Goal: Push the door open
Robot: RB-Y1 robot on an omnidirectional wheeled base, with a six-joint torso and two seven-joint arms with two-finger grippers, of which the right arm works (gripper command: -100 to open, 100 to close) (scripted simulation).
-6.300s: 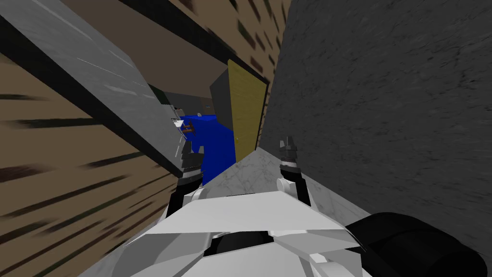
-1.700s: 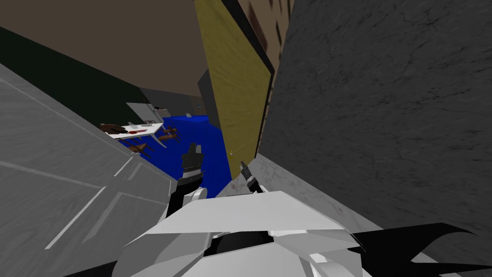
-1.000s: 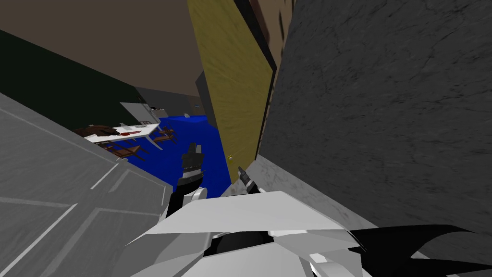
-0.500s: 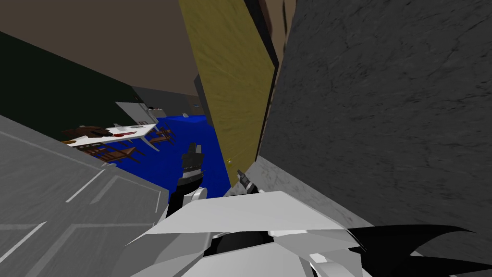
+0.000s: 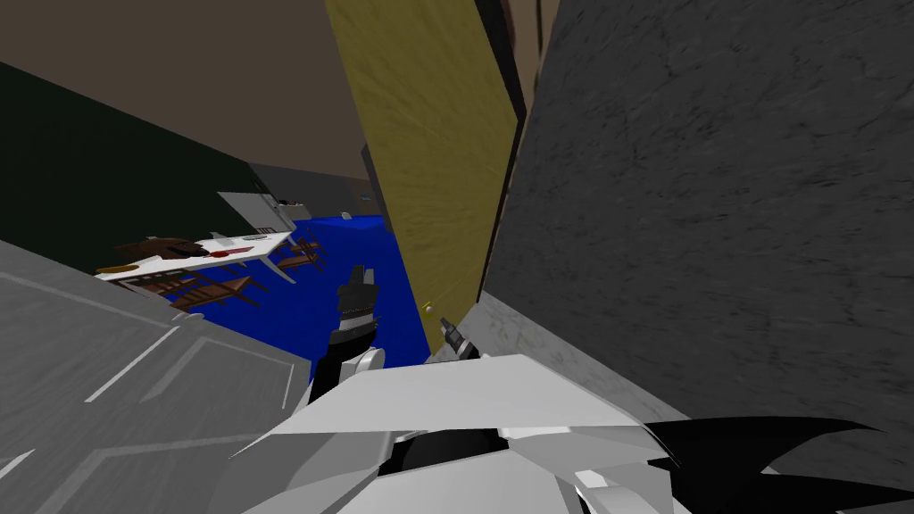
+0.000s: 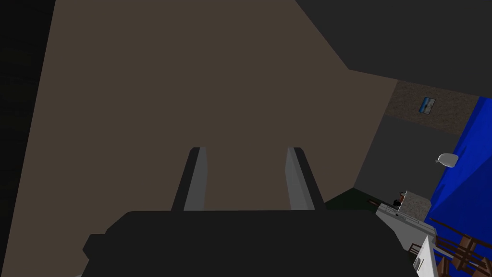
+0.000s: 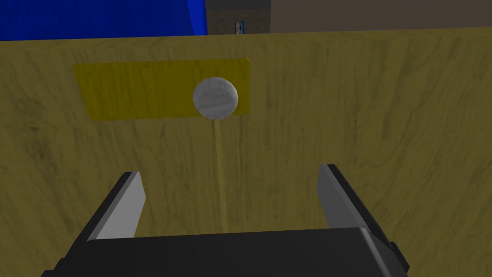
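Facing the big yellow-brown door (image 5: 428,152), half open on my right, I have my right gripper (image 7: 229,174) close to it, fingers apart. My left gripper (image 6: 246,156) is spread and empty too. If I push crooked, a finger could catch the little round knob (image 7: 215,97).

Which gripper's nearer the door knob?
Right. The right gripper, open, faces the yellow door with the knob just ahead of it; the left gripper, open, hangs over the blue floor, apart from the door.
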